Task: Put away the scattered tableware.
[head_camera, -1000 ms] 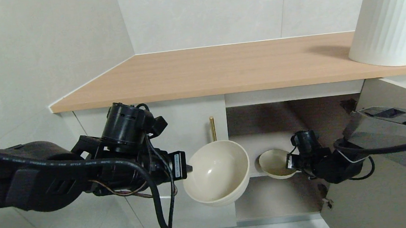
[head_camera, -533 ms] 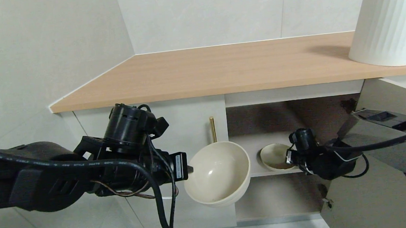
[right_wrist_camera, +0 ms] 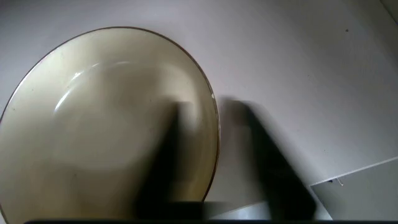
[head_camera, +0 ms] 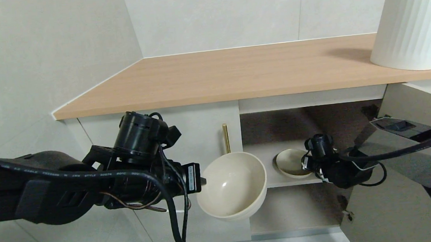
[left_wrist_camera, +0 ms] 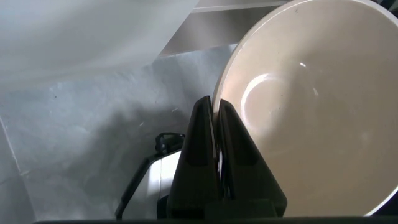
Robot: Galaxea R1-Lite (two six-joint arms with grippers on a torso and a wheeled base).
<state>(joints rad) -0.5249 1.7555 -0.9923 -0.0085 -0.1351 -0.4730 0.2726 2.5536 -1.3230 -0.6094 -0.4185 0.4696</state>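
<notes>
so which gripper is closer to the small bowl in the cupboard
Right. The right gripper is at the rim of the small bowl inside the cupboard; the left gripper is outside, holding the big bowl.

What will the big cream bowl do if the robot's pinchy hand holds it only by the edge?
Probably stiff: the cream bowl looks perfectly round though the left gripper pinches only its rim. Its inside shines, so it may be slippery and slide out. It looks hard, so a drop might chip it.

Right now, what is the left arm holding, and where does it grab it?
The big cream bowl, pinched at its rim by the left gripper.
</notes>
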